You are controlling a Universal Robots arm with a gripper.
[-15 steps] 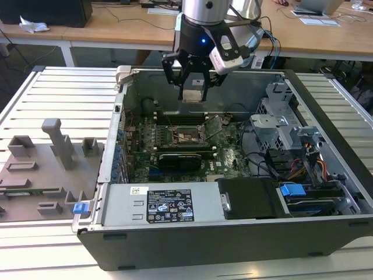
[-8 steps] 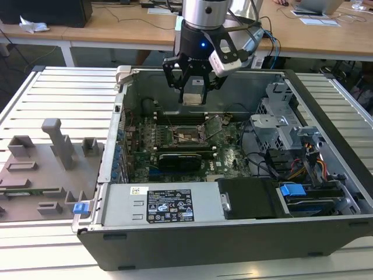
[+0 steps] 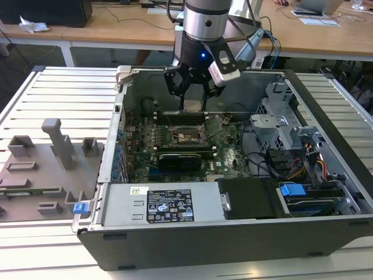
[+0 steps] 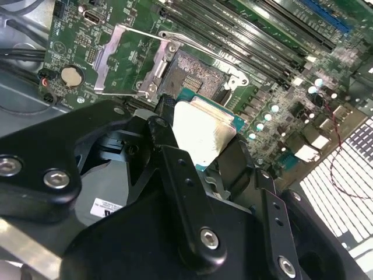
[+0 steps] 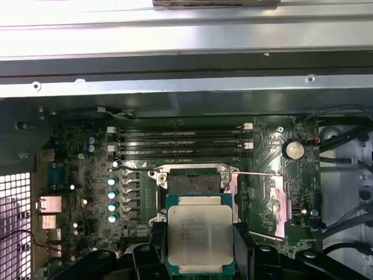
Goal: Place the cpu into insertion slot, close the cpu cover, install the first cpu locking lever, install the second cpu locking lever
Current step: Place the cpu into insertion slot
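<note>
My gripper [image 3: 193, 108] hangs inside the open computer case, shut on the cpu [image 3: 193, 104]. The cpu [image 5: 200, 236] is a flat square chip with a silver-grey top, gripped on two opposite edges by black fingers [image 5: 157, 248]. It is held just above and short of the insertion slot [image 5: 195, 181], a dark square socket on the green motherboard [image 5: 81, 175]. The slot [image 4: 198, 73] stands bare. The cpu cover [image 5: 278, 204] is swung open and lies beside the slot. A thin lever rod [image 5: 256, 173] juts out past the cover.
Long black memory slots [image 5: 180, 143] run just beyond the socket. A black expansion card [image 3: 180, 158] lies on its near side. The power supply [image 3: 163, 204], drive cage [image 3: 280, 125] and cables [image 3: 291, 169] fill the case. A grey fixture tray [image 3: 41, 169] sits at the exterior view's left.
</note>
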